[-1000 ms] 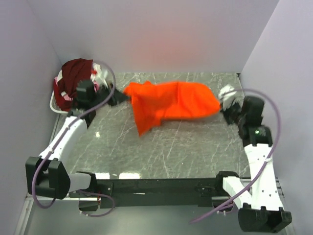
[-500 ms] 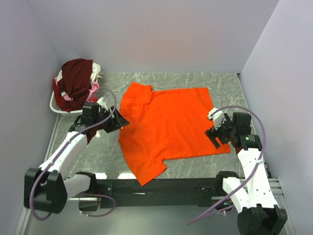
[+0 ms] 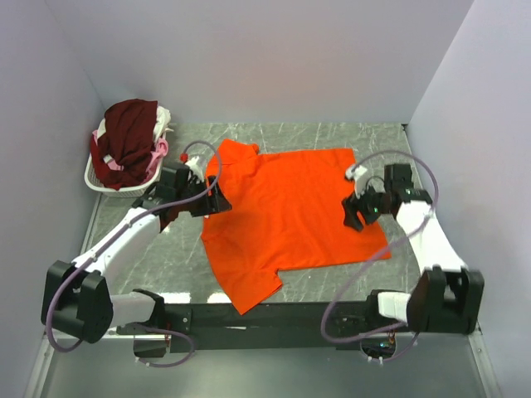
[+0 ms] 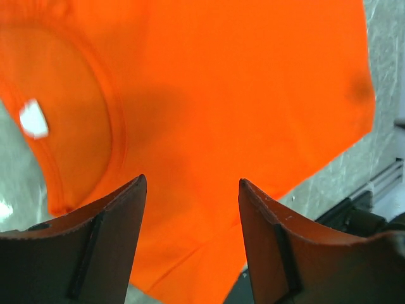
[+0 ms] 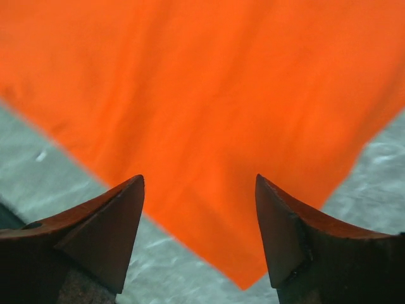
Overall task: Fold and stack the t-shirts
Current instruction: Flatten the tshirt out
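Observation:
The bright orange t-shirt [image 3: 286,211] lies spread flat on the marbled table, collar toward the left, one sleeve reaching the near edge. Open and empty, my left gripper [image 3: 217,202] hovers over the shirt's left edge by the collar. The left wrist view shows the orange t-shirt [image 4: 240,95] under my left gripper [image 4: 191,179], with the collar and its white label [image 4: 33,118] at the left. My right gripper [image 3: 353,214] is open above the right hem. In the right wrist view, my right gripper [image 5: 199,178] hangs above a corner of the t-shirt [image 5: 209,82].
A white wire basket [image 3: 93,178] at the back left holds a dark maroon t-shirt [image 3: 124,133], a pink one [image 3: 158,153] and a white one [image 3: 163,116]. Walls close in the table [image 3: 332,141] at the back and both sides. A black rail [image 3: 274,315] runs along the near edge.
A second ago both grippers held the orange t-shirt stretched in the air. It has since dropped flat on the table, both grippers have let go, and they have shifted slightly over its edges.

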Available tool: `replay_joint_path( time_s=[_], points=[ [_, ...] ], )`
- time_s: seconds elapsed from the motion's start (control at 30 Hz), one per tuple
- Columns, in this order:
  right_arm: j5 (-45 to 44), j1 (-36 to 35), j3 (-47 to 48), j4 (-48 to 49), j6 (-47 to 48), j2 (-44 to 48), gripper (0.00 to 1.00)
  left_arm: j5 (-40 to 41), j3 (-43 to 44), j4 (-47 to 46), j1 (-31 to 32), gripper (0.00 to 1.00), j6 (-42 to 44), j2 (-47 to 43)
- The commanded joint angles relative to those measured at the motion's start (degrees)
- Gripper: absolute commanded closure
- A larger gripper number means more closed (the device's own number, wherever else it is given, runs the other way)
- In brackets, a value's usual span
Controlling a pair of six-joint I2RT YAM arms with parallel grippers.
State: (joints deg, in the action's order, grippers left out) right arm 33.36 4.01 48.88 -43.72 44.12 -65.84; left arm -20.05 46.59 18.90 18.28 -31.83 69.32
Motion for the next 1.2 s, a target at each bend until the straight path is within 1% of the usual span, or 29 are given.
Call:
replay_joint_path(
  time_s=[0.0, 0.03, 0.07, 0.1, 0.13, 0.17, 0.2, 0.23, 0.3, 0.4, 0.5, 0.53, 0.6, 0.63, 0.7, 0.73, 0.83, 0.97, 1.07, 1.1, 1.13, 1.17],
  points=[
    [-7.77, 0.21, 7.95, 7.86, -11.50, -8.84, 0.26, 3.52, 6.67, -0.35, 2.02, 0.35, 6.59, 1.26],
    [-11.70, 0.12, 9.20, 8.21, -12.38, -13.47, 0.28, 5.79, 7.20, 0.00, 2.19, 0.35, 7.31, 1.17],
    [-14.18, 0.21, 10.08, 9.17, -15.09, -15.61, 0.28, 7.56, 7.90, 0.18, 2.54, 0.35, 8.10, 0.56],
    [-17.08, 0.12, 12.01, 10.75, -16.07, -19.98, 0.29, 9.40, 7.99, 0.44, 2.72, 0.35, 9.58, 0.03],
    [-18.93, 0.21, 12.98, 11.11, -16.69, -22.03, 0.30, 13.42, 7.64, 0.70, 2.81, 0.34, 10.21, -0.67],
    [-22.60, 0.30, 14.56, 12.16, -18.35, -23.96, 0.30, 15.11, 7.38, 0.79, 3.07, 0.34, 10.74, -2.33],
    [-23.77, 0.38, 15.36, 12.26, -19.06, -27.37, 0.31, 16.52, 6.85, 0.79, 3.07, 0.34, 11.70, -3.30],
    [-24.39, 0.38, 15.97, 12.35, -19.68, -28.80, 0.32, 19.15, 5.54, 0.44, 3.07, 0.34, 12.06, -4.18],
    [-25.98, 0.38, 17.64, 12.44, -20.56, -32.48, 0.33, 19.88, 3.96, -0.17, 3.16, 0.33, 13.02, -7.08],
    [-27.39, 0.38, 19.49, 11.91, -21.62, -36.18, 0.36, 21.98, 2.02, -1.05, 3.16, 0.33, 13.38, -9.72],
    [-27.04, 0.38, 20.64, 10.51, -21.79, -38.30, 0.42, 23.22, 2.37, -0.96, 3.25, 0.33, 13.64, -10.87],
    [-26.78, 0.38, 20.81, 9.98, -21.62, -38.74, 0.47, 23.30, 2.28, -0.97, 3.25, 0.33, 13.73, -11.31],
    [-26.07, 0.38, 20.64, 8.31, -21.27, -39.44, 0.52, 23.39, 2.28, -0.88, 3.16, 0.33, 13.90, -11.49],
    [-25.90, 0.38, 20.46, 7.78, -20.74, -39.54, 0.62, 23.31, 2.37, -0.79, 3.25, 0.33, 13.90, -11.75],
    [-25.72, 0.38, 19.41, 5.59, -19.69, -39.01, 0.73, 23.39, 2.28, -0.79, 3.25, 0.33, 13.90, -12.10],
    [-25.89, 0.38, 18.80, 4.80, -18.38, -38.31, 0.82, 23.31, 2.19, -0.79, 3.25, 0.33, 13.90, -12.19],
    [-28.25, 0.38, 14.24, 2.34, -14.87, -33.93, 0.91, 22.87, 2.10, -0.96, 3.25, 0.33, 13.82, -12.80],
    [-32.30, 0.99, 5.90, -2.40, -9.76, -26.81, 0.93, 21.73, 2.02, -1.23, 3.25, 0.33, 13.73, -12.81],
    [-32.75, 2.48, 2.02, -5.83, -6.33, -21.80, 0.91, 20.49, 2.28, -1.67, 3.16, 0.33, 13.64, -12.02],
    [-32.31, 3.02, 1.57, -6.45, -5.72, -19.61, 0.89, 19.54, 2.37, -1.93, 3.16, 0.33, 13.47, -11.75],
    [-31.70, 3.89, 1.65, -7.07, -5.10, -18.54, 0.75, 18.66, 2.37, -2.37, 3.16, 0.32, 13.47, -11.05],
    [-29.78, 5.03, 2.70, -8.03, -4.92, -16.36, 0.66, 16.39, 2.72, -3.07, 3.07, 0.31, 13.20, -10.44]
  ],
)
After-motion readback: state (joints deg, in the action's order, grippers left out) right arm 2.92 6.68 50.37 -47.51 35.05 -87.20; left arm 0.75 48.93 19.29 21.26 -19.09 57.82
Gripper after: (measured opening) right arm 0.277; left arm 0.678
